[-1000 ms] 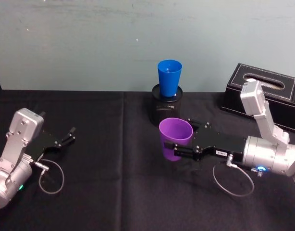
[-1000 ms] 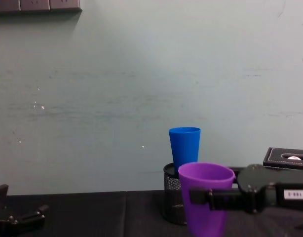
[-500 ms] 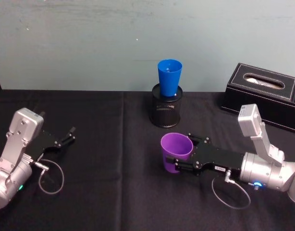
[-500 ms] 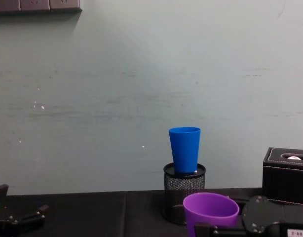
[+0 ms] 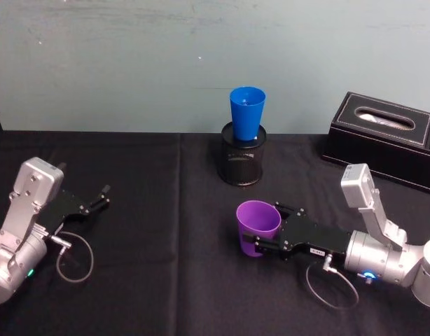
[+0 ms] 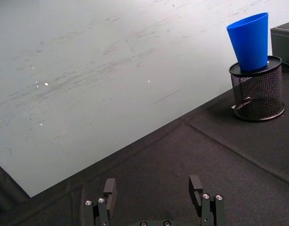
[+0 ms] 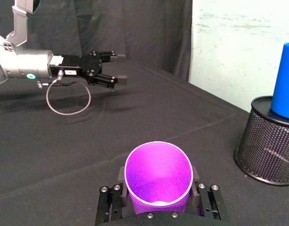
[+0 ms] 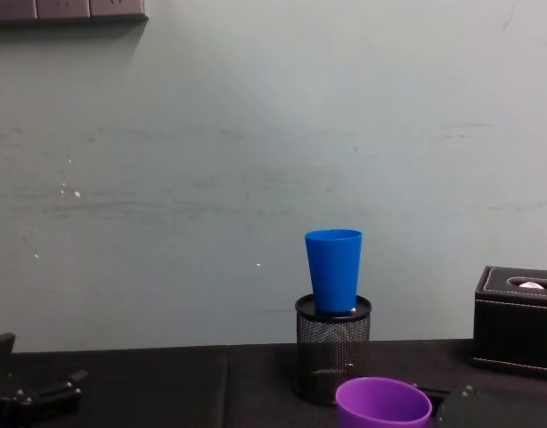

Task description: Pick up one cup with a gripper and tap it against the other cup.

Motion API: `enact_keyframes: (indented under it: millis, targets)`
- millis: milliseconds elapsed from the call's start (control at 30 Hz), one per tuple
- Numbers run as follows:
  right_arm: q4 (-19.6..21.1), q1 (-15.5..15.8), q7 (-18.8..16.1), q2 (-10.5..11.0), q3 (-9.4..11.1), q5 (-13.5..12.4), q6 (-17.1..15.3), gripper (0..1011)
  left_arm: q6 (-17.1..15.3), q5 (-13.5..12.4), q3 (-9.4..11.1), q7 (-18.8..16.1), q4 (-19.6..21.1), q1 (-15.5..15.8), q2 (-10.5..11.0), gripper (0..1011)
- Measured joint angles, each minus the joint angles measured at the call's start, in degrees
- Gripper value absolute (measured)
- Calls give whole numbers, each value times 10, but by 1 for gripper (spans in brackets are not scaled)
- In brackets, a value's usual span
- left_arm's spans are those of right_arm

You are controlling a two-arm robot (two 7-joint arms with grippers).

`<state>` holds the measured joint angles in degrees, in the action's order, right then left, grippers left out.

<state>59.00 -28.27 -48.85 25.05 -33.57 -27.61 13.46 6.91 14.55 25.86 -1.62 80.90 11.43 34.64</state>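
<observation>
Black mesh pen holder (image 5: 242, 162) stood near the back wall of the black-clothed table (image 5: 166, 280), used here as the landmark. The blue cup (image 5: 246, 113) sat upright on the holder's flat, closed top, its whole body above it. The purple cup (image 5: 257, 228) was in front of the holder, closer to the robot and well apart from it, upright with its mouth up, not touching the blue cup. The right gripper (image 5: 262, 242) reached in from the holder's front right and was clamped on the purple cup's lower body, one finger on each side; in the right wrist view the cup (image 7: 158, 176) sat between the fingers (image 7: 208, 200). Whether the cup's base touched the cloth was hard to tell, possibly just resting on it. The left gripper (image 5: 100, 197) lay far to the holder's front left, low over the table, fingers spread with nothing between them. A black tissue box (image 5: 386, 138) sat to the holder's right, by the wall.
</observation>
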Motion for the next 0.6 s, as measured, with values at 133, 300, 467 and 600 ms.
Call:
enact_keyframes:
  millis: [133,300,467,600]
  targets:
    - [-8,-1,-2,-4,1,3,2,732,0,0,0,0,0,0,0,1011]
    - [-15,-1,-3,-8,3,10,3,732,0,0,0,0,0,0,0,1011]
    - [-17,-1,-4,-9,5,11,3,732,0,0,0,0,0,0,0,1011]
    - [-17,-1,-4,-9,5,11,3,732,0,0,0,0,0,0,0,1012]
